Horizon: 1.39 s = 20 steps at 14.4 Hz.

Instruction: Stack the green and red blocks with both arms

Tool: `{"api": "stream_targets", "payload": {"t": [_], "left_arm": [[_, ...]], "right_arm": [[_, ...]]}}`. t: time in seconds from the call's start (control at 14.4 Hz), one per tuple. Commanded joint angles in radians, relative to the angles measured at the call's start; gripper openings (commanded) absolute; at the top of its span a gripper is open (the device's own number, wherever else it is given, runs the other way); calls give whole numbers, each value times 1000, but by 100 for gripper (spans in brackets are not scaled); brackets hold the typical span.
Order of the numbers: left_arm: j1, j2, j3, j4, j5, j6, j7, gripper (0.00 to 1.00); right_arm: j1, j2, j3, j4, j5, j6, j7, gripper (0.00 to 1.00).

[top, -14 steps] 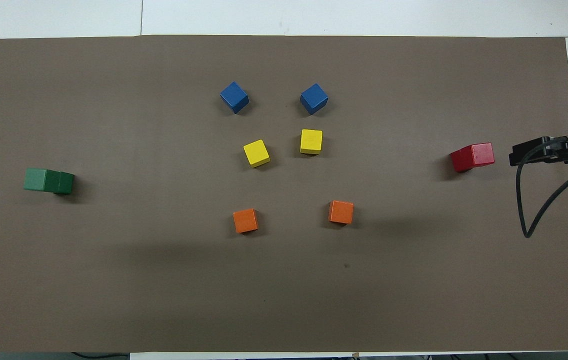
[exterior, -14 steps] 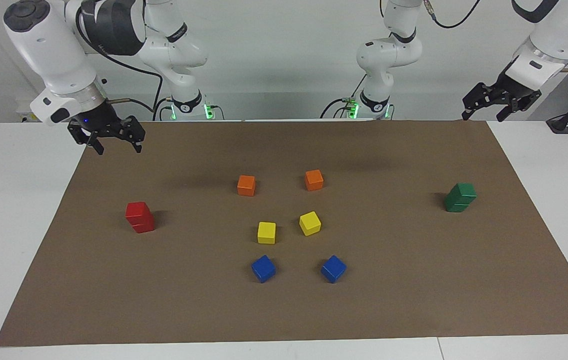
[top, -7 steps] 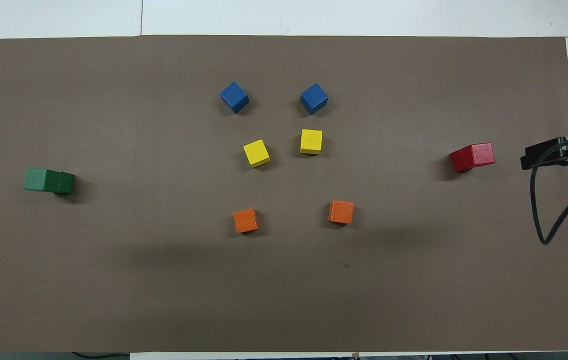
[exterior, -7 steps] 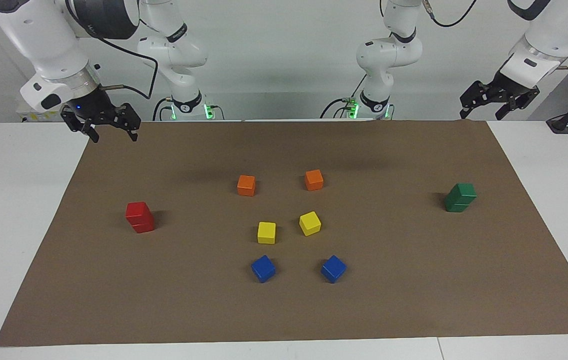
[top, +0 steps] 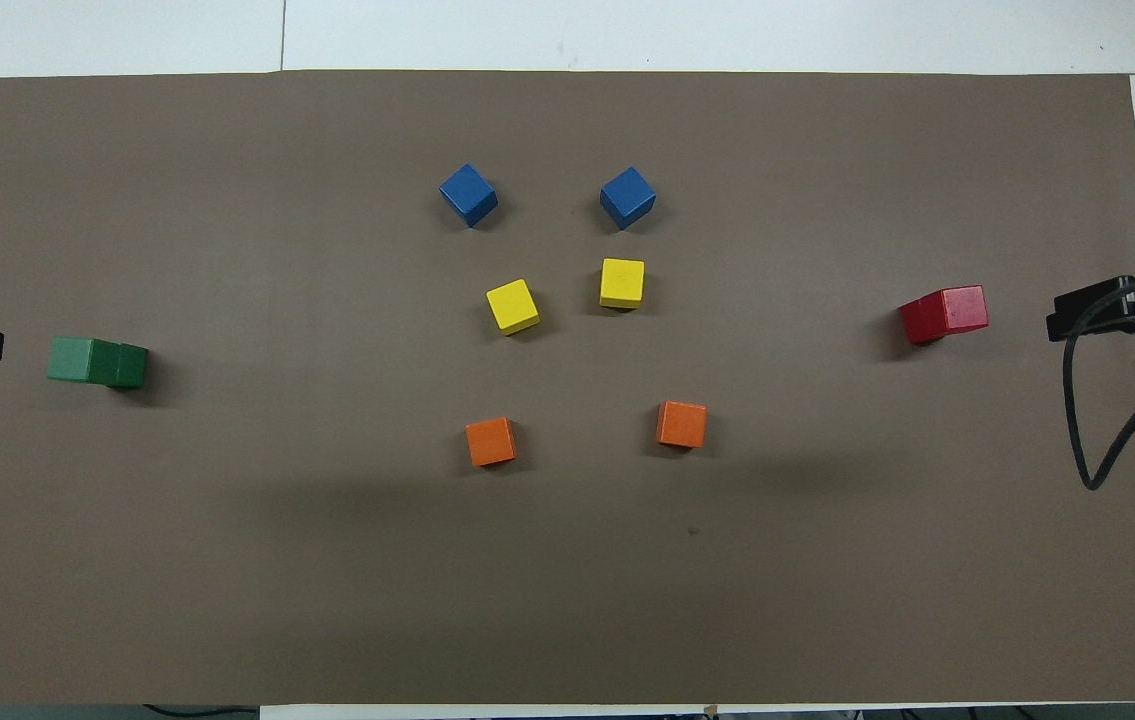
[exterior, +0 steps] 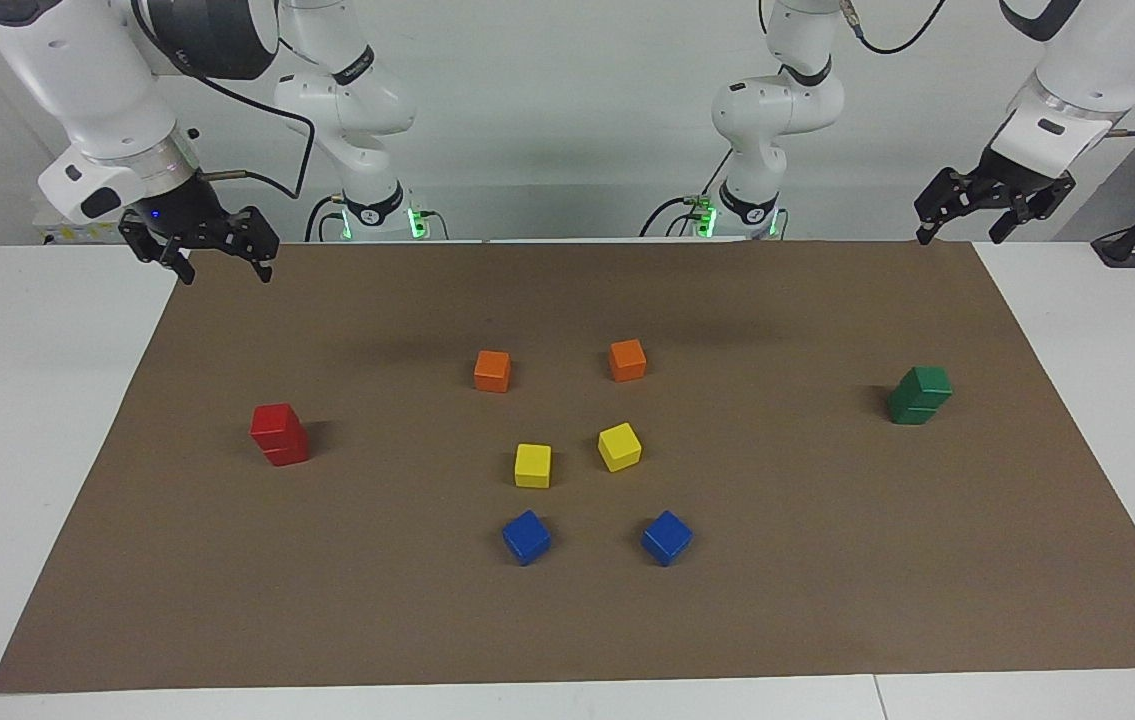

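Two red blocks stand stacked [exterior: 279, 435] toward the right arm's end of the brown mat; the stack also shows in the overhead view [top: 945, 313]. Two green blocks stand stacked [exterior: 919, 395] toward the left arm's end, also in the overhead view [top: 97, 362]. My right gripper [exterior: 225, 272] is open and empty, up in the air over the middle of the mat's edge by its own base, apart from the red stack. My left gripper [exterior: 959, 237] is open and empty, raised over the middle of the mat's edge at the left arm's end, apart from the green stack.
In the middle of the mat [exterior: 827, 560] lie two orange cubes [exterior: 492, 371] [exterior: 627, 360], two yellow cubes [exterior: 532, 466] [exterior: 619, 446] and two blue cubes [exterior: 526, 537] [exterior: 666, 537]. White table surrounds the mat.
My right gripper has risen and drawn back from the red stack toward the mat's edge. My left gripper has shifted slightly upward. The blocks have not moved.
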<state>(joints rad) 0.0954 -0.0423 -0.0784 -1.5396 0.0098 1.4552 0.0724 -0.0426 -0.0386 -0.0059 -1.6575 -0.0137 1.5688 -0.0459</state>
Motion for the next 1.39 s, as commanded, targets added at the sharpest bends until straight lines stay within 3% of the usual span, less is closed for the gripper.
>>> {"api": "stream_targets", "payload": {"t": [0.0, 1.32], "left_arm": [[-14, -1, 5, 1, 16, 42, -29, 100], [-8, -5, 5, -4, -33, 63, -100, 100]], "right_arm": [[-2, 8, 7, 21, -17, -24, 23, 100], [4, 3, 9, 10, -15, -18, 26, 100]]}}
